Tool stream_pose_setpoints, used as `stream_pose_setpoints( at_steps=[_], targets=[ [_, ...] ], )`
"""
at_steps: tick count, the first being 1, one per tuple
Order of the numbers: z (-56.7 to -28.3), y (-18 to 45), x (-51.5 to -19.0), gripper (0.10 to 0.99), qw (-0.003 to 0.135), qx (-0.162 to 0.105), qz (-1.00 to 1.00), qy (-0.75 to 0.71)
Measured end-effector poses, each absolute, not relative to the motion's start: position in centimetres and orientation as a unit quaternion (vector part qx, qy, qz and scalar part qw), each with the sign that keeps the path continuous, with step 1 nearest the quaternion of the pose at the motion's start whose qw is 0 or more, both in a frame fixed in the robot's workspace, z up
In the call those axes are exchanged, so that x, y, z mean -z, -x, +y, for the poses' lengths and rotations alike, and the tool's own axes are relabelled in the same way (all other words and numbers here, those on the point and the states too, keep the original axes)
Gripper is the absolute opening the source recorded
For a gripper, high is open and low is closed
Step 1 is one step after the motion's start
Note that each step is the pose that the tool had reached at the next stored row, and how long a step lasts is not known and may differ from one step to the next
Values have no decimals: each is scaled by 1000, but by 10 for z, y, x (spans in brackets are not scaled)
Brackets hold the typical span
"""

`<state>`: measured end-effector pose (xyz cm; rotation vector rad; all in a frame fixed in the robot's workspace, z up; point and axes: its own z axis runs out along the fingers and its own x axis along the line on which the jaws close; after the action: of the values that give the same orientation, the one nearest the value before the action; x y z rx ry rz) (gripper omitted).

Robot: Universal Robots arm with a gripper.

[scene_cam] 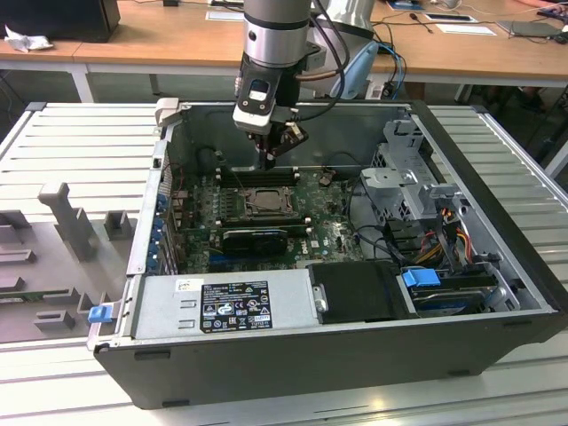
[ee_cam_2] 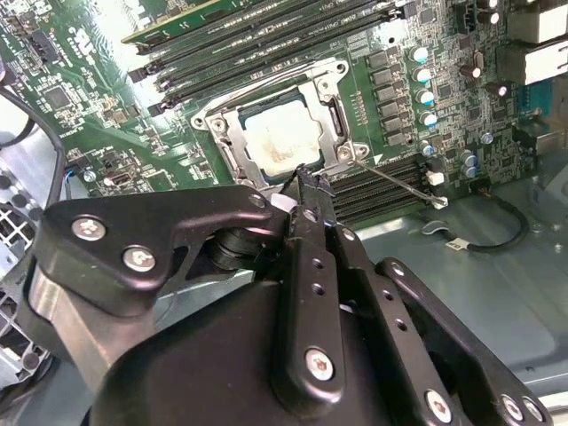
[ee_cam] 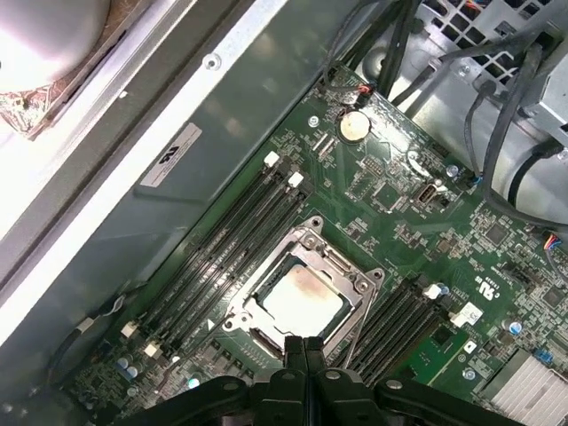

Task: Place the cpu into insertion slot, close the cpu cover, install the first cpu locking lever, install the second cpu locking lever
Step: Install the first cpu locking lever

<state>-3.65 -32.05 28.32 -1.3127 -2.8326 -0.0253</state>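
Gripper (ee_cam: 304, 344) is pinched shut, holding nothing. Tips hang right at the edge of the chip cover (ee_cam: 337, 259), lever (ee_cam_2: 395, 182) poking out beside it

Exterior view high over the open case (scene_cam: 293, 351); both wrist views close above the cpu (ee_cam_2: 282, 142) (ee_cam: 302, 302).

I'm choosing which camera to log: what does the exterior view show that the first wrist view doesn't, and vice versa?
Exterior view: the whole open computer case, its power supply and the wooden desks behind. First wrist view: the coin battery and the pale top of the cpu inside the window of the cpu cover. Both: the gripper, fingers together, over the green motherboard, and the black memory slots.
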Motion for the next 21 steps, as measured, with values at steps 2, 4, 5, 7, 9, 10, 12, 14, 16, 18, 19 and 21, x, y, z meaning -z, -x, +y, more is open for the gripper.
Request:
stream_pose_setpoints(
  at_steps=[2, 4, 5, 7, 9, 10, 12, 14, 16, 18, 19, 21],
  targets=[
    [-321, 37, -283, 106, 10, 8, -912, 411],
    [-321, 37, -283, 106, 10, 8, -916, 402],
    [-321, 37, -283, 106, 10, 8, -917, 399],
    [-321, 37, -283, 106, 10, 8, -919, 393],
    [-321, 37, -283, 106, 10, 8, -923, 386],
    [-321, 37, -283, 106, 10, 8, -924, 383],
    [-321, 37, -283, 106, 10, 8, -931, 366],
    [-321, 37, -283, 106, 10, 7, -941, 339],
    [-321, 37, -283, 106, 11, 7, -946, 323],
    [-321, 37, -283, 106, 11, 7, -958, 286],
    [-320, 37, -283, 106, 11, 6, -963, 270],
    [-321, 37, -283, 106, 11, 6, -971, 238]
  ],
)
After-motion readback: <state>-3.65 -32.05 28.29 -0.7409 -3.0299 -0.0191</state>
